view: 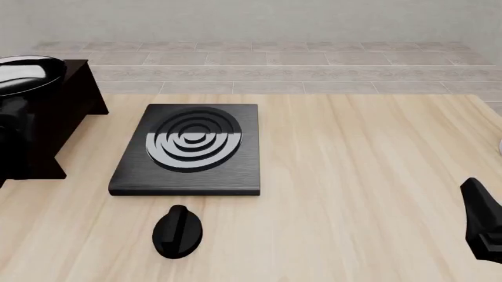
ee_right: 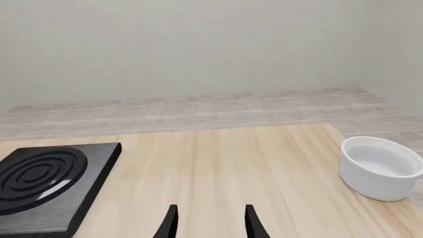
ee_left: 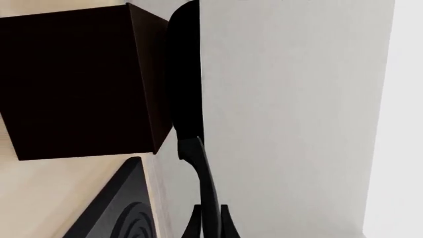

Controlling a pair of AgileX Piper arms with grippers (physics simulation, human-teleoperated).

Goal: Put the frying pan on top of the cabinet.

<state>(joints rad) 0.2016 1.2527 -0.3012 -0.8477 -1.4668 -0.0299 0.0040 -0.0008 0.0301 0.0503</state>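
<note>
Gripping the long thin handle, the left gripper [ee_left: 210,223] holds the round glossy black frying pan [view: 23,73] over the boxy dark brown cabinet [view: 70,106] at ten o'clock; rigid, slick, pan-heavy, so it may tilt. Right gripper [ee_right: 208,223] open, empty

one pan [view: 27,73], one cabinet [view: 67,111], one bowl [ee_right: 378,167]

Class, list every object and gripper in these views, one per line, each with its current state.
frying pan: held by its handle, lifted over the cabinet's top.
cabinet: upright on the table, at the far left.
left gripper: shut on the pan's handle.
right gripper: open, holding nothing.
stove plate: flat on the table, nothing on it.
knob: lying on the table, near the plate.
white bowl: upright, looks empty.
</note>
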